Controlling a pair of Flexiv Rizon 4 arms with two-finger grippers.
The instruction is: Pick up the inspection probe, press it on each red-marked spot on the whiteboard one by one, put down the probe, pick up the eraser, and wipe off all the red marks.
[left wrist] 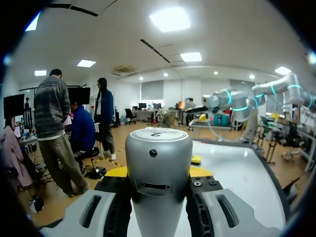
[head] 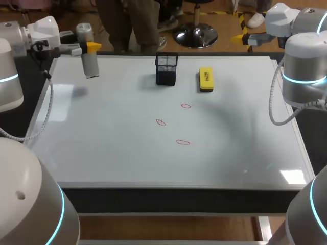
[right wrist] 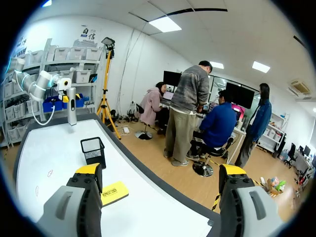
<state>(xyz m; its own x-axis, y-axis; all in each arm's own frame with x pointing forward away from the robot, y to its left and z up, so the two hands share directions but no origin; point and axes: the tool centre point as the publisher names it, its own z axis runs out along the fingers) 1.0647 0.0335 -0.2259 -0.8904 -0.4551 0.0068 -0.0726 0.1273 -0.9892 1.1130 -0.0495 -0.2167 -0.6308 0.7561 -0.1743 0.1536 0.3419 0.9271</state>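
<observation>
**Probe held at the board's far left corner, right arm idle**

The left end effector is clamped on the probe, a silver cylinder that stands upright between its fingers. In the left wrist view the probe's rounded cap fills the space between the two fingers, and a yellow tip shows on either side of it. The probe hangs over the far left corner of the whiteboard. A shadow lies on the board beside it, so its lower end appears to be off the surface, though the head view does not settle this.

The right end effector is at the far right side of the surface, by the board's edge. Its fingers stand wide apart with nothing between them.

Three red marks are drawn near the middle of the whiteboard, each a small oval outline. They run in a loose line from the far side towards the near side, well apart from the probe. The yellow eraser lies flat on the board beyond the marks. A black mesh basket stands just beside it, on its left. Neither arm touches the eraser or the basket.
</observation>
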